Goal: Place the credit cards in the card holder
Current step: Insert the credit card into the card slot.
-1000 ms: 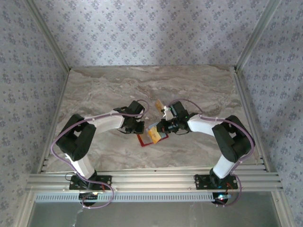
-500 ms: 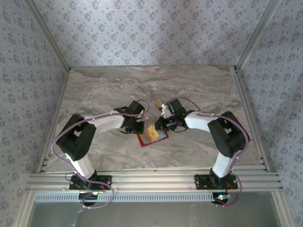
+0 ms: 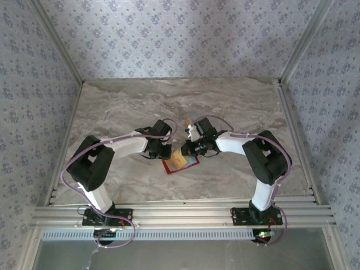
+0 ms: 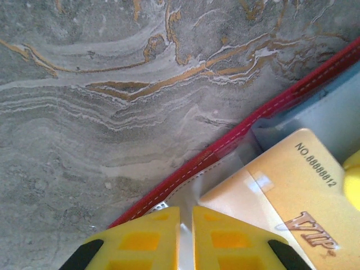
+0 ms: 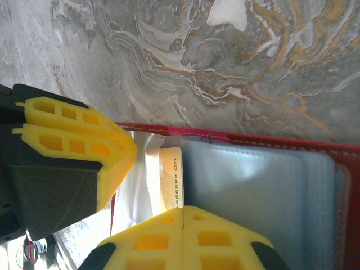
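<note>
left fingers (image 4: 143,239) pinched on card holder (image 4: 225,151) flap | right fingers (image 5: 154,242) clamped on tan card (image 4: 281,194) | holder open on desk (image 4: 112,84)

Walls (image 3: 180,39): blue-grey floral wallpaper, three sides.
Table (image 3: 124,107): grey marbled top, tan veins.
Frame: aluminium posts (image 3: 56,42) at the far corners; rails (image 3: 180,214) along the near edge.

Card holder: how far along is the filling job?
Done: card holder lies open, left end effector pinching its edge. In hand: right end effector grips the tan card at the pockets, not fully in. Remaining: seat it; a yellowish piece farther back may be another card.
</note>
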Robot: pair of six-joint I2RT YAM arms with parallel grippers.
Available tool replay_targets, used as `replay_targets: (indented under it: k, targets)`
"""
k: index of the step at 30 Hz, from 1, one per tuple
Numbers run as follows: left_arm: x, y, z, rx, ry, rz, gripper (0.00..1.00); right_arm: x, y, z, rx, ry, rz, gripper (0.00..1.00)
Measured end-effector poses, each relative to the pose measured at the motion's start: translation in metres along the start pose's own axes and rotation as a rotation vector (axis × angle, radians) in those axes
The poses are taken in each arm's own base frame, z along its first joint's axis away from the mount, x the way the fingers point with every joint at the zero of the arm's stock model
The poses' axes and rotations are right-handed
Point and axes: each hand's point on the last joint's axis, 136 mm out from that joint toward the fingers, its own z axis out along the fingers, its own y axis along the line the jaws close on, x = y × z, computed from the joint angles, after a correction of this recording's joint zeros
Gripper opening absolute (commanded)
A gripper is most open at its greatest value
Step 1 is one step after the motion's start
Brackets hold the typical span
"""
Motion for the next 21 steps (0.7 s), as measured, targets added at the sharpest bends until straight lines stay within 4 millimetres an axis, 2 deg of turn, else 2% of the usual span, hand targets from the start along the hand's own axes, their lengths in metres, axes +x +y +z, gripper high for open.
replay_targets:
  k: [9, 13, 17, 19, 21]
  targets:
    - [0.000, 0.000, -0.001, 0.001, -0.002, 0.000, 0.14, 0.001, -0.001, 0.005, 0.027, -0.008, -0.010, 0.00]
    - [-0.005, -0.004, -0.014, 0.019, -0.044, 0.005, 0.15, 0.002, -0.008, 0.006, 0.053, -0.018, 0.007, 0.00]
    - [-0.012, -0.009, -0.037, 0.044, -0.111, 0.006, 0.10, 0.006, -0.016, 0.008, 0.066, -0.032, 0.034, 0.00]
    - [-0.015, -0.008, -0.040, 0.045, -0.129, 0.001, 0.01, 0.006, -0.017, 0.006, 0.069, -0.056, 0.046, 0.00]
    - [-0.016, -0.006, -0.039, 0.038, -0.128, 0.001, 0.00, 0.008, -0.019, 0.004, 0.085, -0.078, 0.054, 0.00]
